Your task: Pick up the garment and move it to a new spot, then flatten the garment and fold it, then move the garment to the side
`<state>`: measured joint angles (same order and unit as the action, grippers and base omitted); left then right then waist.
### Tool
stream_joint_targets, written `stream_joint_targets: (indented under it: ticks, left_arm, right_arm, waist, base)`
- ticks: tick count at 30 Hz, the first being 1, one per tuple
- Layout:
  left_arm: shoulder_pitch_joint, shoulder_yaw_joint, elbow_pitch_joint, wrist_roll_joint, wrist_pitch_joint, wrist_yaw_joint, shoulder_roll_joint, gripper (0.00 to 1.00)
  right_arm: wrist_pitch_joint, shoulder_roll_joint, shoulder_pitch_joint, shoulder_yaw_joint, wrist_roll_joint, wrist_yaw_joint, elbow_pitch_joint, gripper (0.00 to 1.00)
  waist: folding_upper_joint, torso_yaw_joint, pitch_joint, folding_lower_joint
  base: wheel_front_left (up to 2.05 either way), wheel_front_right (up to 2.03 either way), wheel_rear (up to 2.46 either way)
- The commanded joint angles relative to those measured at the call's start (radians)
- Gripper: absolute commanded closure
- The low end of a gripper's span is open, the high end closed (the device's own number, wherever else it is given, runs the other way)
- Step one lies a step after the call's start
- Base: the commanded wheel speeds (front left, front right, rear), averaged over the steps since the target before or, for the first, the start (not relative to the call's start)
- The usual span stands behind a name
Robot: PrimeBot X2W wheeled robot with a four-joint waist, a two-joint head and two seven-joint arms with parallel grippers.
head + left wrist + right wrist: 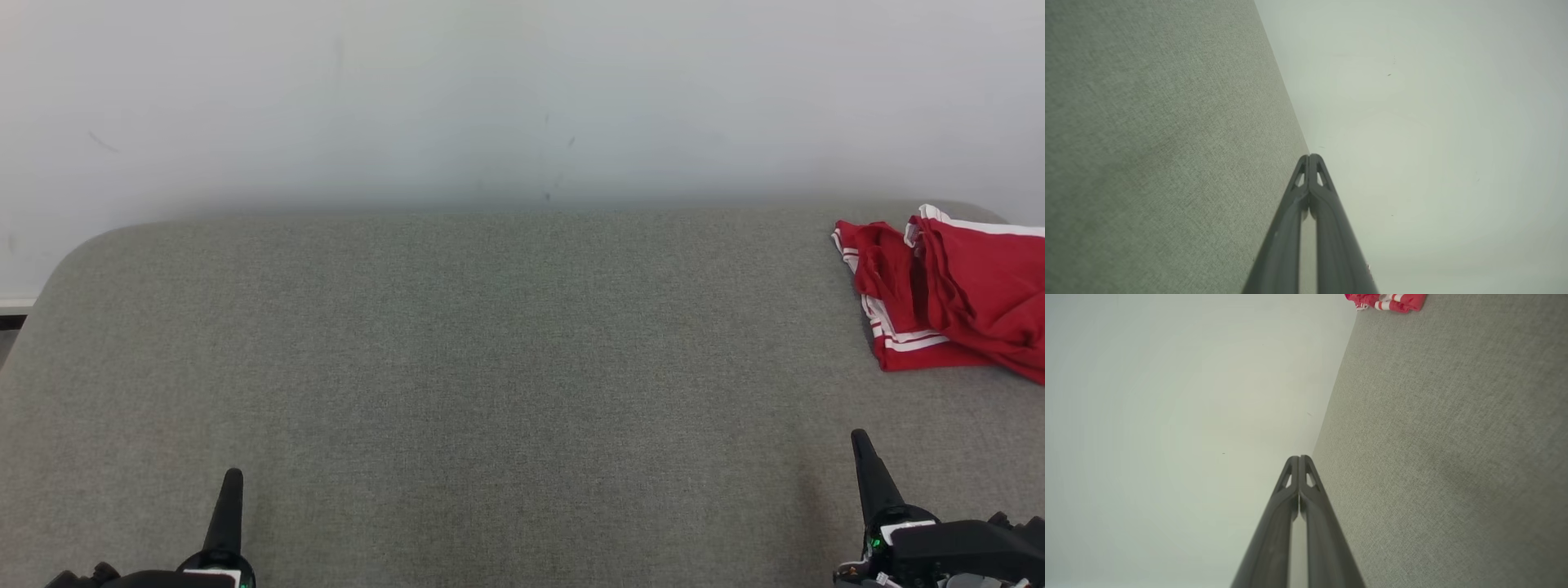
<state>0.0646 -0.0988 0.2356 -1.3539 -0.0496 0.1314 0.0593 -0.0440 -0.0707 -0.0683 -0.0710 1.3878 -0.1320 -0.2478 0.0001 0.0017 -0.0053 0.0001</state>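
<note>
A pale, plain wall (522, 98) fills the upper part of the head view, with a few small dark marks near its middle. Below it lies the table (490, 367), its top covered in grey woven fabric with rounded far corners. Its far edge meets the wall. Most of that grey surface is bare cloth, evenly lit.

The garment (955, 302) lies at the table's far right, close to the back edge and cut off by the right border of the head view. It is red with white stripes along its hems, and it lies loosely bunched in soft folds rather than spread flat. The right wrist view catches a strip of the same red-and-white cloth (1392, 300) at its top edge, resting on the grey fabric close to where the table meets the wall.

The right gripper (860, 437) sits at the lower right of the head view, fingers pointing up the picture toward the garment but well apart from it. In its wrist view the two dark fingers are pressed together at the tips, with nothing between them. The left gripper (233, 478) sits at the lower left, far from the garment. It too is closed tight and empty, its fingertips meeting over the line where table and wall join.
</note>
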Motion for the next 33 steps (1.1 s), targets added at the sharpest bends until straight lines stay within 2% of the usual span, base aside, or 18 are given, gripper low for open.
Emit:
stream_joint_targets:
  ticks: [1, 33]
  left_arm:
    - [0.019, -0.004, -0.003, -0.015, -0.004, -0.001, -0.002, 1.0]
    - [0.049, -0.017, 0.011, -0.253, -0.066, -0.001, -0.01, 1.0]
  right_arm:
    - [-0.003, 0.002, -0.014, -0.005, 0.015, 0.002, 0.007, 1.0]
    - [-0.066, 0.017, -0.043, -0.038, 0.227, 0.002, 0.005, 1.0]
  waist:
    - [-0.0001, 0.0, 0.0, -0.0001]
    - [-0.0001, -0.002, 0.008, -0.0001]
  base:
    - [0.0, 0.0, 0.0]
    - [0.0, 0.0, 0.0]
